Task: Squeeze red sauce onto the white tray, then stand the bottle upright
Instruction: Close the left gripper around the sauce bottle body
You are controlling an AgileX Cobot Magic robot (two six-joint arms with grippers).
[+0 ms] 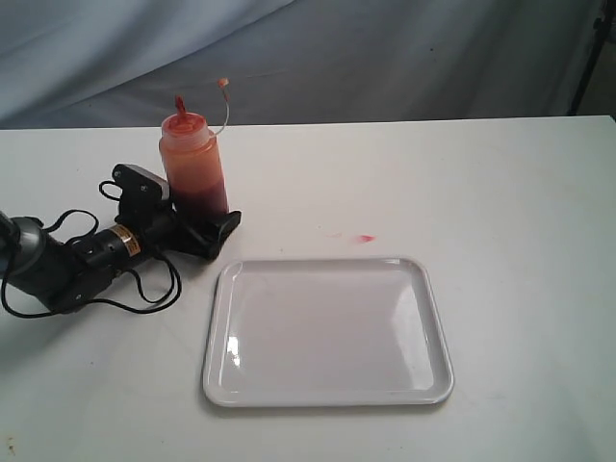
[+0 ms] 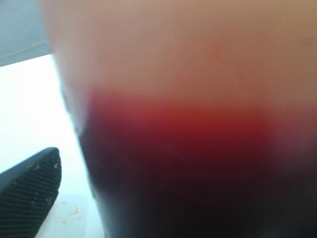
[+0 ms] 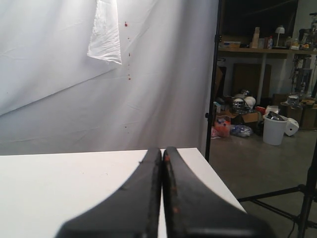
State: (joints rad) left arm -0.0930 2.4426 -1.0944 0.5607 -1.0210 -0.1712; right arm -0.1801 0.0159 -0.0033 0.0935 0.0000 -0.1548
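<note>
At left claw [image 1: 181, 207]: gapes wide, lies low on table [image 1: 500, 192], straddles foot of bottle [image 1: 192, 159]. In left wrist view, shows one ribbed black finger [image 2: 29, 198] clear of bottle [image 2: 188, 59], a strip of white table between. Hides the other finger behind the blurred bottle wall; cannot tell whether that one touches.

Between the jaws: stands upright on table, nozzle [image 1: 179, 101] pointing up, tip cap [image 1: 222, 84] hanging off to one side on its tether. Holds sauce [image 1: 204, 197], dark red low down, paler orange above; same dark band of sauce [image 2: 188, 148] close up in wrist view.

Outward, right and front of claw: tray [image 1: 327, 332], flat on table, near bottle but apart from it.

Just past tray's far rim: faint pink smear [image 1: 363, 238] on table.

At right claw [image 3: 162, 153]: presses both fingers flat together, grips nothing, points over table edge toward white backdrop [image 3: 59, 74].
</note>
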